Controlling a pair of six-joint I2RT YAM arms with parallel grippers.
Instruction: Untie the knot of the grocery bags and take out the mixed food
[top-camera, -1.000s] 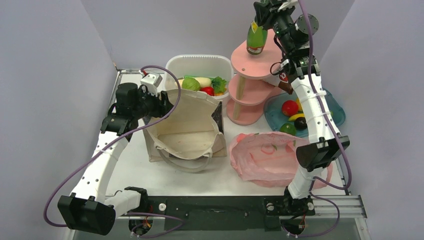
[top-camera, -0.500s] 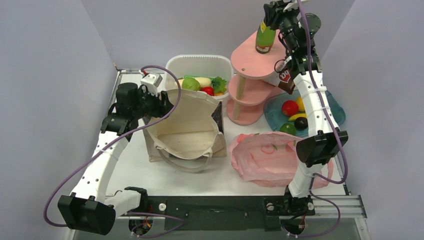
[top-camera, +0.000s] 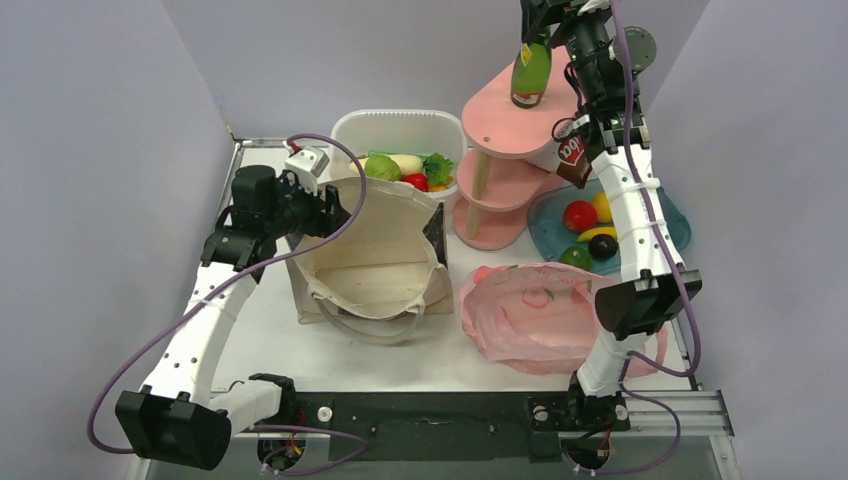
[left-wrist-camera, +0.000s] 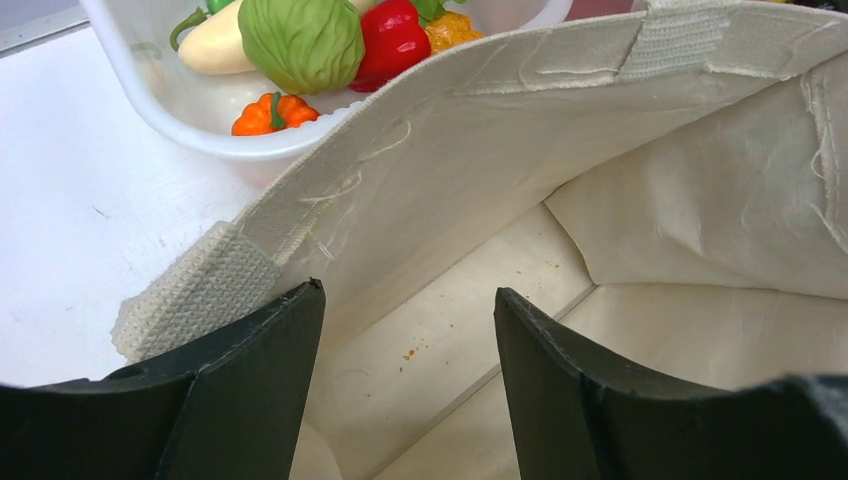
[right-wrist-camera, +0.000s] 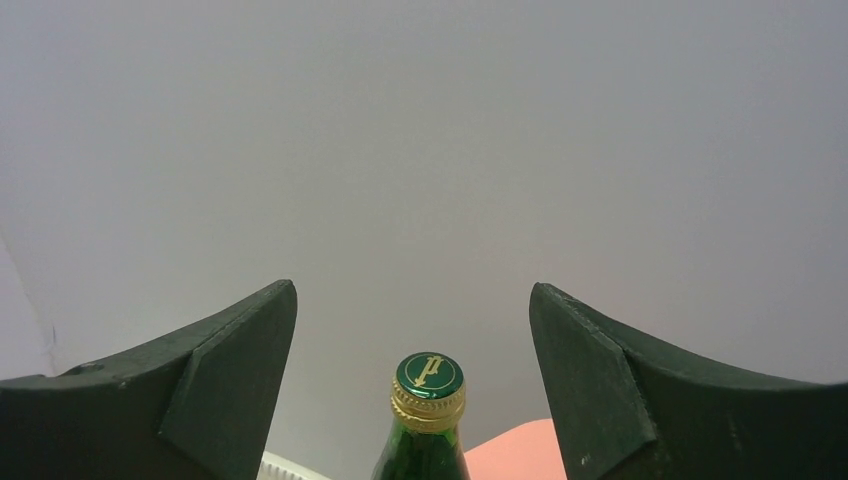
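So the green bottle (top-camera: 528, 75) stands on top of the pink shelf (top-camera: 495, 120), set down I think, the right gripper (right-wrist-camera: 412, 290) wide open around its cap and due to lift away, the left gripper (left-wrist-camera: 408, 290) open at the tote (left-wrist-camera: 600, 150) left of the shelf.

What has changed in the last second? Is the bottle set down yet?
The right jaws brought the green bottle from tilted in the air to upright on the top tier of the pink stand, a little farther right, then opened and let go. The left jaws at the rim of the canvas tote and the pink bag stayed put.
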